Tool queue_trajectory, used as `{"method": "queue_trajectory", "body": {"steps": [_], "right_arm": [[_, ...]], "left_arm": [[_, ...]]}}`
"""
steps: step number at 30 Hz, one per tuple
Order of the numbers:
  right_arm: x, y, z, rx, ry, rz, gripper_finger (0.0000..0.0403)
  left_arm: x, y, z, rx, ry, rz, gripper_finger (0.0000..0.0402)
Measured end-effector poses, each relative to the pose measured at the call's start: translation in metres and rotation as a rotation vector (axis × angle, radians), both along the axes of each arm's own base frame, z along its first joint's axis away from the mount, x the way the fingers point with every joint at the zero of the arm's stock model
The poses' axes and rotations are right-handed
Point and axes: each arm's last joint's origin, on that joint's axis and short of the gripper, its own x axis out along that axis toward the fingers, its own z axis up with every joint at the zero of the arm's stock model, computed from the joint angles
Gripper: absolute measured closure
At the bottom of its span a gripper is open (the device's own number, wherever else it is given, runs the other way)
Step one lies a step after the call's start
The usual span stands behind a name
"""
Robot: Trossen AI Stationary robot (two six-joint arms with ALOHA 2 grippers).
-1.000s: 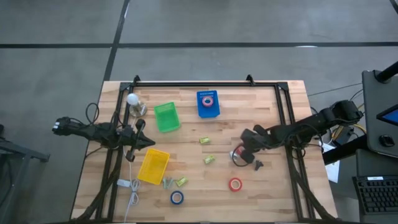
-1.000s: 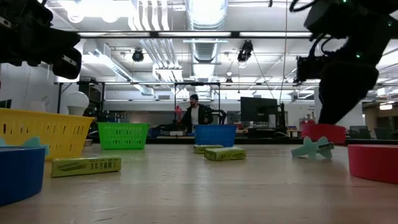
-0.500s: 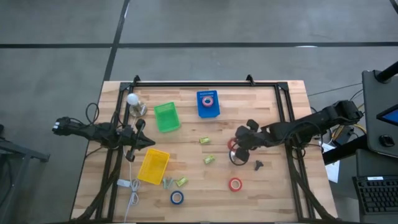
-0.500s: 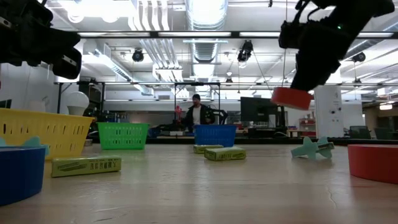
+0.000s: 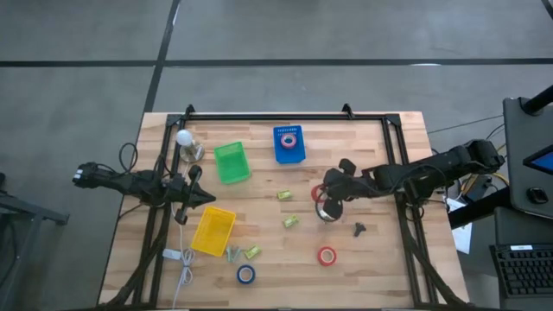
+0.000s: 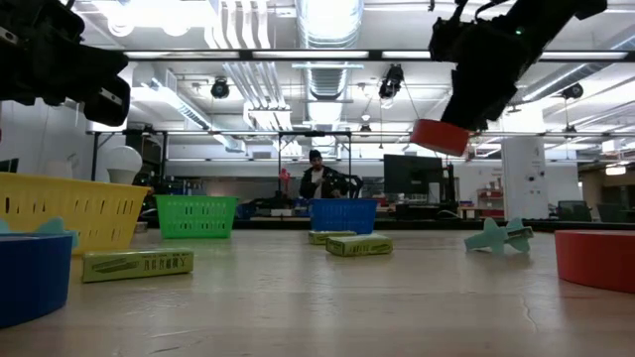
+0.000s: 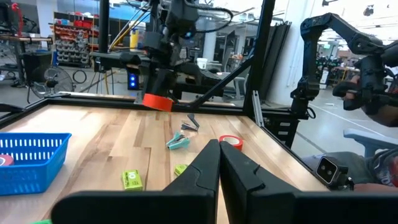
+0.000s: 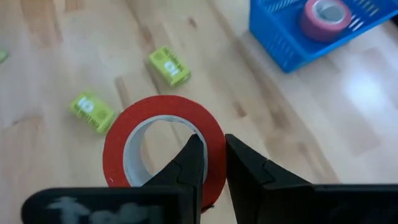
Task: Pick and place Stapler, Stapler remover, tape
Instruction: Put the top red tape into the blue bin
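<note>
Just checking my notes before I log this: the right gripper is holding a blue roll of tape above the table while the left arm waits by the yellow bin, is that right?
Not quite: the roll of tape is red, not blue, as the right wrist view shows. The rest holds: the right gripper is holding it above the table while the left arm waits by the yellow bin.

Two dark jointed arms, black cables trailing along them, each ending in a black two-fingered pincer

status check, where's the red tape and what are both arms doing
Right gripper shut on red tape roll, held above the table mid-board. Left gripper shut, parked at the left edge. Blue basket holds one roll; nothing seen in the way.
</note>
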Motion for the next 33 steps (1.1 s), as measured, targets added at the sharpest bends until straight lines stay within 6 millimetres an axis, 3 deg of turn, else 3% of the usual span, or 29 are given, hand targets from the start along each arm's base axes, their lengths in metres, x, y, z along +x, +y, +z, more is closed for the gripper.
{"method": "queue_trajectory", "body": {"steps": [20,33], "right_arm": [[0.015,-0.033,0.019,-0.057,-0.138,-0.057,0.0356],[0.031,-0.033,-0.003,-0.056,-0.077,-0.058,0.0354]], "left_arm": [[0.0,0.0,0.0,0.0,0.001,-0.002,0.0387],[0.0,0.0,0.0,0.0,0.0,0.002,0.0387]]}}
